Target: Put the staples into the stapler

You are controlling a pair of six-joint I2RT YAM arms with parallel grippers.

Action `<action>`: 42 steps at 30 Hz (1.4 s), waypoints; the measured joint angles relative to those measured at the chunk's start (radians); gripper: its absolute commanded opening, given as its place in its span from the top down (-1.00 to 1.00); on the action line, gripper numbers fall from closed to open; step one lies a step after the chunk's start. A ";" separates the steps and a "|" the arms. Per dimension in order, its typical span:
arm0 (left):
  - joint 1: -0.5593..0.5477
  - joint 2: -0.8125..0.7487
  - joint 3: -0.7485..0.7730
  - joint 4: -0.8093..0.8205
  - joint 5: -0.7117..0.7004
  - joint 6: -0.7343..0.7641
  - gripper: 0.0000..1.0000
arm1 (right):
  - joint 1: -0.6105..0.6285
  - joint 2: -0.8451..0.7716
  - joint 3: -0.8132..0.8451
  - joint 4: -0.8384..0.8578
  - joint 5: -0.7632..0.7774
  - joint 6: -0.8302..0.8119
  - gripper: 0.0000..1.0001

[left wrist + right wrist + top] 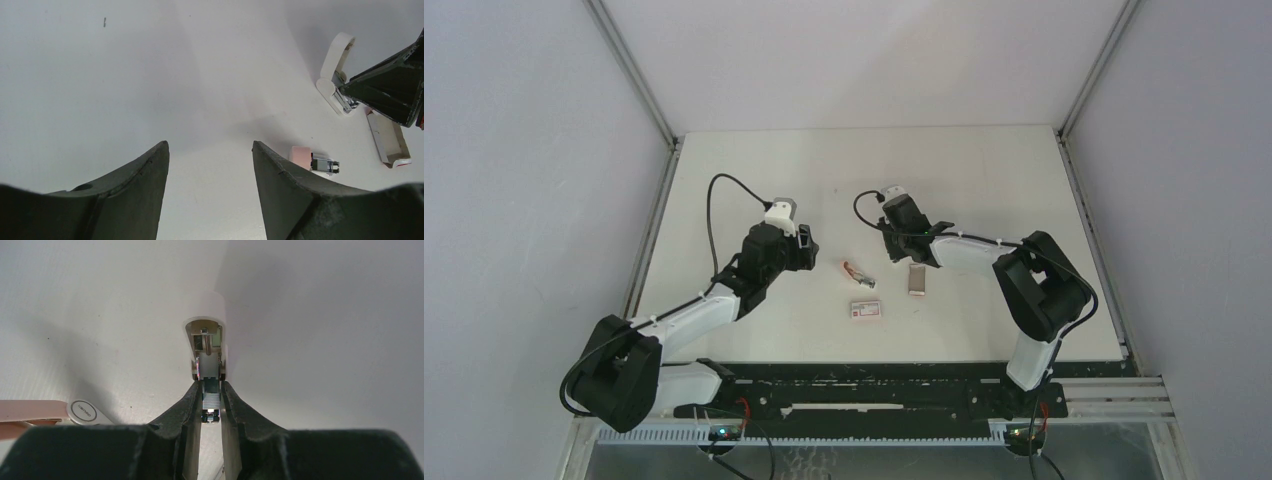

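Metal staples (211,401), pinched in the narrow right gripper (211,386), lie lengthwise in line with the open stapler (206,340) just ahead; the left gripper (210,145) hangs wide, empty.

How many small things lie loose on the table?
4: pink piece mid-table, red-labelled white box nearer the bases, grey-tan box right of both, white open stapler at the right gripper. None seems hidden.

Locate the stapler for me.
Left wrist view, upper right: the open stapler lies on the table right of centre, at the right gripper, whose fingers hold a staple strip in its channel.
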 measured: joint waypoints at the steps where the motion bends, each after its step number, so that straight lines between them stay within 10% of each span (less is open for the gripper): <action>1: 0.000 0.000 0.000 0.000 0.000 0.000 -0.33 | 0.000 0.000 0.000 0.000 0.000 0.000 0.65; 42: 0.000 0.004 0.000 -0.001 0.000 0.001 -0.32 | 0.006 0.012 0.014 -0.005 0.005 -0.009 0.66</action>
